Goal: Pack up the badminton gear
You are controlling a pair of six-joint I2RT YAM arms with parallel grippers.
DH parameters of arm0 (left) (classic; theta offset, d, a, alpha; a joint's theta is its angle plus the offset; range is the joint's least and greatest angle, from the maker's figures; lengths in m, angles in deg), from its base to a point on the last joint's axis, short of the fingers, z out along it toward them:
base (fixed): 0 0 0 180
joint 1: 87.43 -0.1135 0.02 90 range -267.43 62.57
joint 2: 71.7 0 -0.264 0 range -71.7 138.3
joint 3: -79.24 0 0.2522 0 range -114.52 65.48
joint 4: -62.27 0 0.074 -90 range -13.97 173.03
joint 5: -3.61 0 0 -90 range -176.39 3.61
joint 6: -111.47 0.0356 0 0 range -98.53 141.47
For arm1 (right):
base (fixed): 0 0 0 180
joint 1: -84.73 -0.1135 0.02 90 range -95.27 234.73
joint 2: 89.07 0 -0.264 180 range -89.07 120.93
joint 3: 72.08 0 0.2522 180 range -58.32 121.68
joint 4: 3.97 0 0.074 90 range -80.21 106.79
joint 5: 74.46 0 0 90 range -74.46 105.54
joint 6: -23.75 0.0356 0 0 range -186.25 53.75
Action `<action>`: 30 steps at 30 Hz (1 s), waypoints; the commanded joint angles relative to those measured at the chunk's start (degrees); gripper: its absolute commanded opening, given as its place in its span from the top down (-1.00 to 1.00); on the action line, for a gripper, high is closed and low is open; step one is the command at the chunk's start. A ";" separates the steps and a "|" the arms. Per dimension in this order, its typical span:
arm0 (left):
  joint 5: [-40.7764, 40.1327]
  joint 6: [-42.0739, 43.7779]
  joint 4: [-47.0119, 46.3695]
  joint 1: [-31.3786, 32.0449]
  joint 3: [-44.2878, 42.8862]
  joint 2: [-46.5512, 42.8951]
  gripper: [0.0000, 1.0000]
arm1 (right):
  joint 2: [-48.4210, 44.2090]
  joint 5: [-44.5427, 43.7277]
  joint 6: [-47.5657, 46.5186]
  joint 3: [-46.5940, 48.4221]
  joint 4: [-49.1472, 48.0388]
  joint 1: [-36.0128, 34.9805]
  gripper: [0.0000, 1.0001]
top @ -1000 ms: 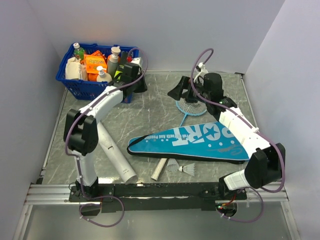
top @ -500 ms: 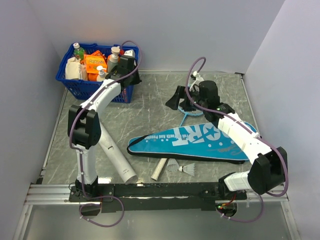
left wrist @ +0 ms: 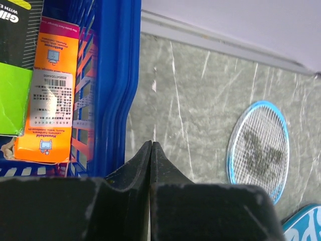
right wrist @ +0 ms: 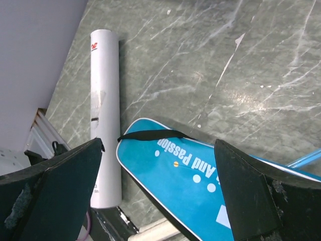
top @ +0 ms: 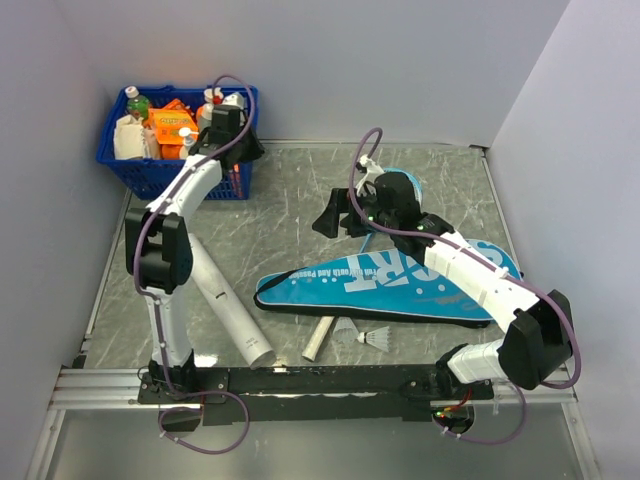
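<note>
Right claw spread empty near teal racket-shaped fabric cover (centre toward 4 o'clock); left claw clenched on nothing beside blue plastic basket, 11 o'clock. Judged: pushing basket left with shut left claw; next, descend and grip cover's edge.

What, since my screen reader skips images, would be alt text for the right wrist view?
The right gripper, jaws wide open, hovers above the teal racket-shaped cover. A long white tube lies beside it on the grey marbled table.

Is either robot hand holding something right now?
No, nothing is held. The left hand is shut and empty beside the blue basket, and the right hand is wide open and empty.
</note>
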State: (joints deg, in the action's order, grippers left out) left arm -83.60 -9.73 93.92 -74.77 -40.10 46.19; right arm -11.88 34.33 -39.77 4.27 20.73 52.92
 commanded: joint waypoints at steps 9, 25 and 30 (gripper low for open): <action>-8.33 3.60 -0.84 -14.60 16.01 -12.65 0.67 | 0.86 -6.03 -3.45 4.98 4.52 -1.15 -1.00; -15.00 -5.44 19.63 -4.41 30.51 -40.44 -0.67 | -6.08 -12.98 -6.35 3.68 14.90 -2.72 -1.00; -21.06 -13.42 24.21 -4.40 39.47 -46.25 -0.89 | -6.61 -13.60 -6.26 2.98 16.57 -4.04 -1.00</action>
State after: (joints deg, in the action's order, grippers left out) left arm -97.17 -15.13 111.34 -78.83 -5.75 3.44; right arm -16.97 22.61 -44.97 7.72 35.33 50.15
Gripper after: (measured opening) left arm 0.896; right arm 0.998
